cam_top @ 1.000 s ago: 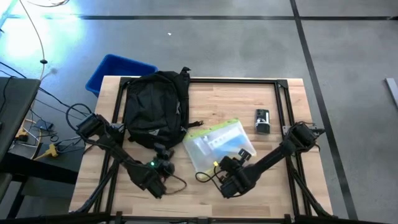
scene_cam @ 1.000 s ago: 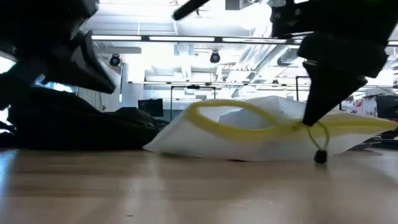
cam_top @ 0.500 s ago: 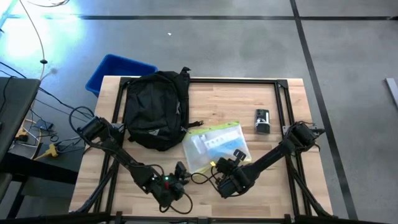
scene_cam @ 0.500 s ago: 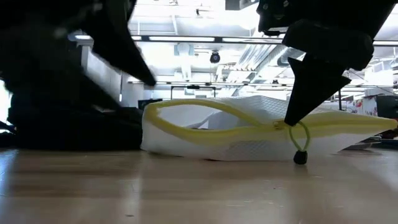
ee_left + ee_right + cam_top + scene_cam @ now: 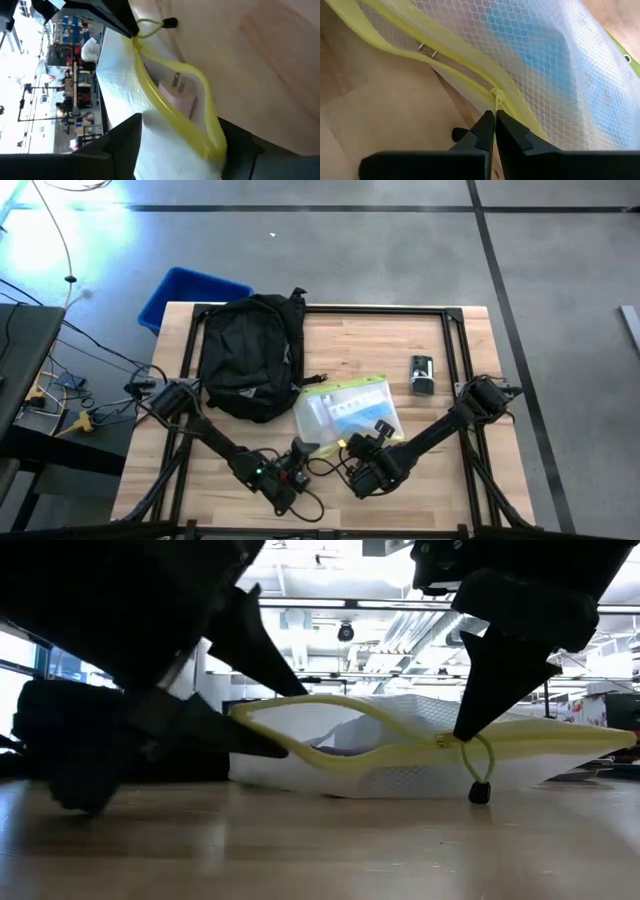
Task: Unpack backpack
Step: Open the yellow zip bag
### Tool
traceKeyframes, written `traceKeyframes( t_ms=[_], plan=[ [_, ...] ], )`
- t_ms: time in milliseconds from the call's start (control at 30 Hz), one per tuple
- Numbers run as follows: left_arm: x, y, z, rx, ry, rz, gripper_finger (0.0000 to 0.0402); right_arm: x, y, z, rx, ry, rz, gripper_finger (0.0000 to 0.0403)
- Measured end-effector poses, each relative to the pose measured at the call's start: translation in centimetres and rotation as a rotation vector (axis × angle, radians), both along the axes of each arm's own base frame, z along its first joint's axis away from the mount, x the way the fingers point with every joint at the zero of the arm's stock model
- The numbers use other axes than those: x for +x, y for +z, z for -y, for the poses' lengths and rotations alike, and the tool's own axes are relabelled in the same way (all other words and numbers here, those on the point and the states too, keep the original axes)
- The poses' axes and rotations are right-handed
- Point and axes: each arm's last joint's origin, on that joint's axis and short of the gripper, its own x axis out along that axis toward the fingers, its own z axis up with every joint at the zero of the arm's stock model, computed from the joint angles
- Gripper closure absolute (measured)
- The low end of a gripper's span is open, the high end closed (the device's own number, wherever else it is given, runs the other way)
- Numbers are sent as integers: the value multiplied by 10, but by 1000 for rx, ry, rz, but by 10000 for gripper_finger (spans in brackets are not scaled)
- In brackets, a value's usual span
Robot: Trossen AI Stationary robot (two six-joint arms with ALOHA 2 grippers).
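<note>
The black backpack point(image 5: 250, 355) lies flat at the table's far left, touched by no gripper. A clear mesh pouch with a yellow zipper edge point(image 5: 345, 415) lies near the table's middle, its mouth point(image 5: 330, 730) gaping toward the near edge. A white plug point(image 5: 177, 95) shows inside it. My left gripper point(image 5: 300, 455) is open and lies low at the left end of the pouch's mouth point(image 5: 210, 145), one finger point(image 5: 265, 655) above the yellow edge and one point(image 5: 235, 735) below it; whether they touch it, I cannot tell. My right gripper point(image 5: 352, 448) is shut on the pouch's zipper pull. My right gripper pinches the yellow cord loop of the zipper pull point(image 5: 494, 97) between its two fingertips, slanting down from above at the pouch's near edge. The rest of the loop point(image 5: 484, 762) hangs below the fingers with its black bead point(image 5: 480, 792) near the table. The pouch rests on the table.
A blue bin point(image 5: 185, 295) stands off the table's far left corner. A small black device point(image 5: 422, 373) lies on the table's right part. Black frame rails point(image 5: 455, 350) run along the table's sides. Bare wood lies along the near edge.
My left gripper has left the backpack's near end, gone toward the near edge and to the right, sunk low to the pouch's mouth, rolled and opened. My right gripper has kept its hold on the zipper pull.
</note>
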Motion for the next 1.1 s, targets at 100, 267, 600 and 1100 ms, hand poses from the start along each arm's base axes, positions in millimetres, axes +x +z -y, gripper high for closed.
traceKeyframes(
  t_ms=[100,267,600,1100],
  plan=[
    [0,4,1,7,13,18,304,0,0,0,0,0,-1,403],
    [-8,10,-2,-13,50,0,390,-3,-1,1,13,-10,-44,403],
    [-38,4,-58,69,407,-82,401,-32,2,4,-13,-194,-241,403],
    [-28,10,-40,-64,377,-39,401,-57,13,-9,-147,-191,-298,403]
  ],
)
